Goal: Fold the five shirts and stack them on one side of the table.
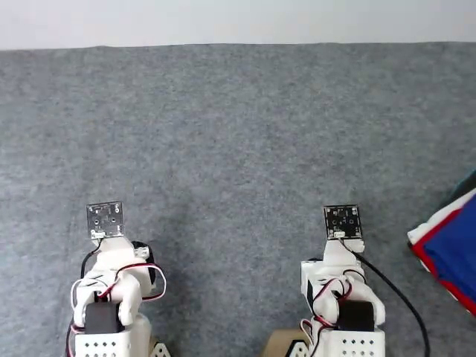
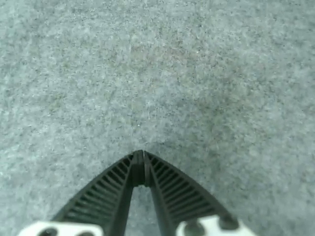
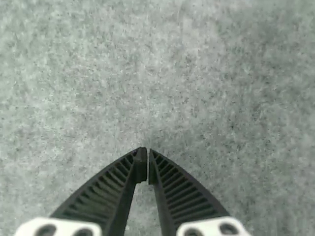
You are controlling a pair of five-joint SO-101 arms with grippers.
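Observation:
A pile of shirts lies at the table's right edge, blue on top with red and white trim, partly cut off by the picture's border. Both arms sit folded back at the near edge. My left gripper is shut with nothing in it, its black fingertips meeting just above bare grey felt. My right gripper is likewise shut and holds nothing, over bare felt. In the high view the left arm is at the near left and the right arm at the near right, a short way from the shirts.
Grey felt covers the whole table up to the white wall at the back. A black cable runs from the right arm toward the near edge.

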